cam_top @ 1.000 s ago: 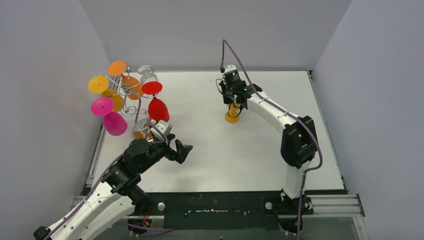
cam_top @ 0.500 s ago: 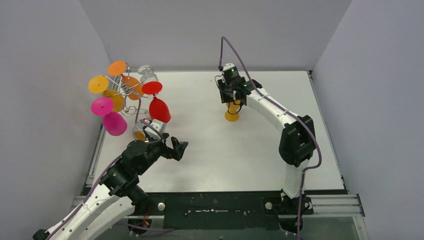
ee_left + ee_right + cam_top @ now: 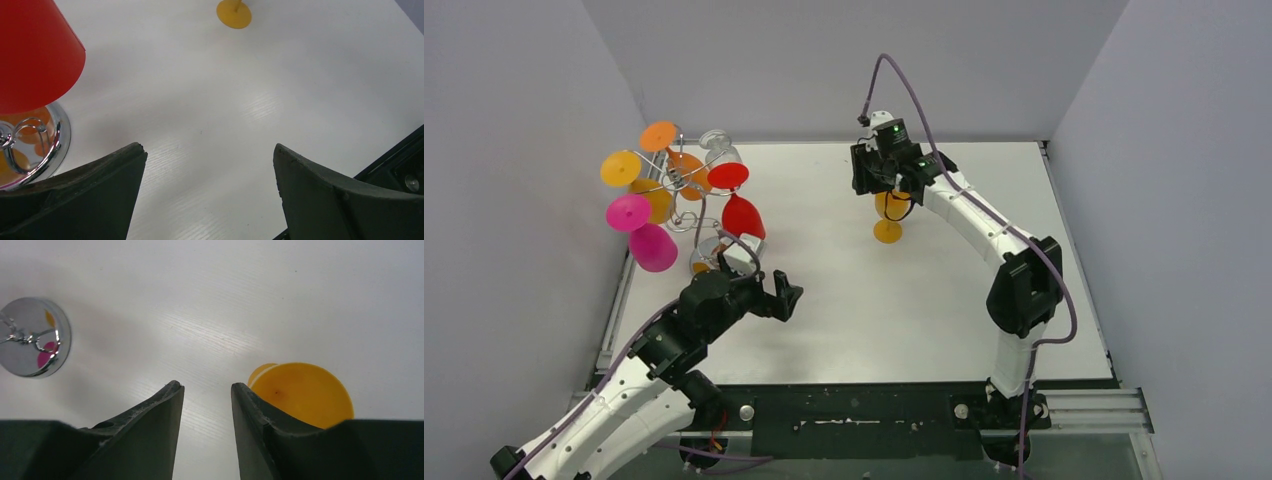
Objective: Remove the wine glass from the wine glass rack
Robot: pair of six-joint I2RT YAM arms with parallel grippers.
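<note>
The wine glass rack (image 3: pixel 686 195), a silver wire stand, is at the far left with several coloured glasses hanging upside down, among them a red one (image 3: pixel 742 217) and a magenta one (image 3: pixel 653 246). A yellow wine glass (image 3: pixel 889 212) stands upright on the white table, apart from the rack. My right gripper (image 3: pixel 874 185) hovers just above it, open, with nothing between its fingers (image 3: pixel 206 386); the yellow wine glass bowl (image 3: pixel 302 392) lies outside the right finger. My left gripper (image 3: pixel 780 296) is wide open over bare table (image 3: pixel 207 155), beside the red glass (image 3: pixel 35 50).
The rack's shiny round base (image 3: pixel 47 145) lies close to my left finger and also shows in the right wrist view as the rack base (image 3: pixel 32 337). The yellow glass's foot (image 3: pixel 234 13) is far ahead. Grey walls enclose the table on three sides.
My right gripper has opened, let go of the yellow glass and lifted slightly; the glass stays standing. My left arm has shifted slightly towards the rack, its jaws unchanged.
</note>
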